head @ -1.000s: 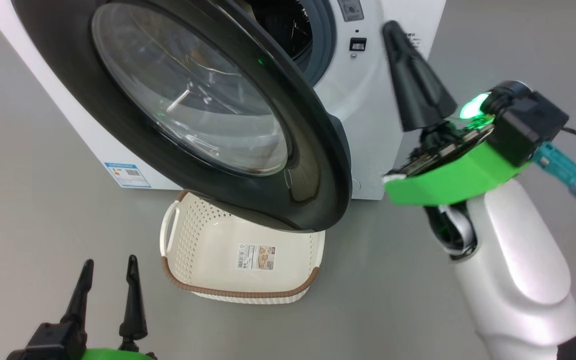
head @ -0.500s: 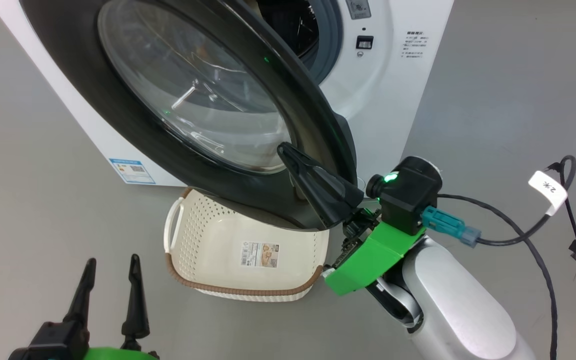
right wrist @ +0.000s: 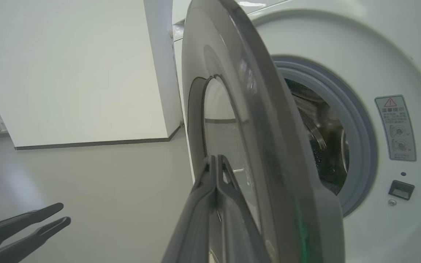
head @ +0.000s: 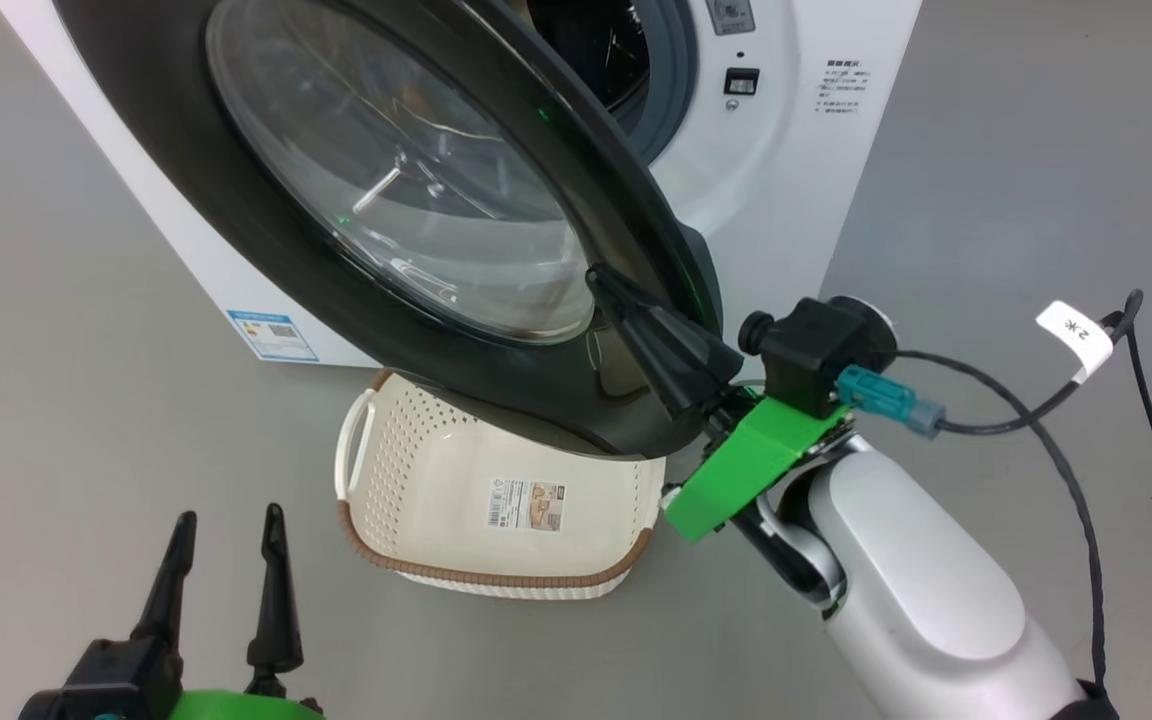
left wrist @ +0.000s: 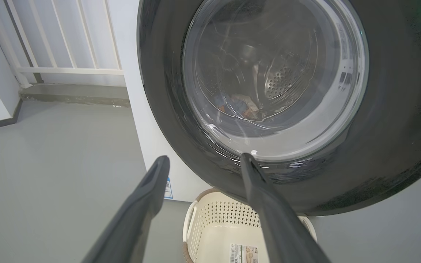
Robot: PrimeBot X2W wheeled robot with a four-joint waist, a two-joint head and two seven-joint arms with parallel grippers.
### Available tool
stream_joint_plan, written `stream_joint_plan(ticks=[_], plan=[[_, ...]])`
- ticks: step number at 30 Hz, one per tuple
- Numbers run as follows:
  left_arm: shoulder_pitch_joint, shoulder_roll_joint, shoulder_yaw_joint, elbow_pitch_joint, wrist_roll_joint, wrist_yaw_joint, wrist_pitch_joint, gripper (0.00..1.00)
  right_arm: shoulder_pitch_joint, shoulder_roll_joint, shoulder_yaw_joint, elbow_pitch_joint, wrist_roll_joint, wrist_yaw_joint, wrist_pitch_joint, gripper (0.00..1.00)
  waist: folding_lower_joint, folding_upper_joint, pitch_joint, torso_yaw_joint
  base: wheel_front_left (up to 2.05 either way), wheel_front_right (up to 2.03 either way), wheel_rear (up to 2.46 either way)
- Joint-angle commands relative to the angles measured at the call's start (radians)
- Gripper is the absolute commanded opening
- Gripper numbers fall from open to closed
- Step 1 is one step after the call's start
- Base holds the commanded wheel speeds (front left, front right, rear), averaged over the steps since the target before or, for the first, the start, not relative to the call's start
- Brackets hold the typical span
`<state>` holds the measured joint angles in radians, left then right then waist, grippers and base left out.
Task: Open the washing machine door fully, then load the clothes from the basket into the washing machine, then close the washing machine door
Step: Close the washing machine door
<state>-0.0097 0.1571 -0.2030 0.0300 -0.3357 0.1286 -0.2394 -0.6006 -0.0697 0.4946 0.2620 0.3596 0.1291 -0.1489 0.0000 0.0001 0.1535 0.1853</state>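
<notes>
Left pincer (head: 228,512) released, idle low, near the small white perforated plastic basket with a brown rim (head: 496,578), which is empty bar its label. Right pincer (head: 601,280) clenched on nothing, tips at the outer face of the big round glossy black door (head: 536,390), half-open over the basket, likely to push it shut. Behind is the white boxy front-loader washing machine (head: 786,200), with blue-and-cream clothes (left wrist: 238,106) lying in its steel drum (right wrist: 320,146).

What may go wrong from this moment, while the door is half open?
The shut right jaws seem to rest against the glossy washing machine door near its rim; they may slip off. The basket stands under the door's lower edge, so the door might brush it.
</notes>
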Motion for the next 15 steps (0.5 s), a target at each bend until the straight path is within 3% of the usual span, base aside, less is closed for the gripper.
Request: stream_joint_plan(ticks=[1, 15], plan=[[-0.038, 0.014, 0.029, -0.019, 0.003, 0.004, -0.011, 1.0, -0.03, 0.019, 0.002, -0.008, -0.002, 0.002, -0.01, 0.0, 0.0, -0.0001, 0.005, 0.001, 0.0, 0.0, 0.0], [-0.065, 0.008, 0.03, -0.022, 0.005, 0.01, -0.017, 1.0, -0.15, 0.019, -0.02, 0.089, -0.038, 0.002, -0.02, 0.0, 0.0, -0.0001, 0.061, 0.002, 0.0, 0.0, 0.0]])
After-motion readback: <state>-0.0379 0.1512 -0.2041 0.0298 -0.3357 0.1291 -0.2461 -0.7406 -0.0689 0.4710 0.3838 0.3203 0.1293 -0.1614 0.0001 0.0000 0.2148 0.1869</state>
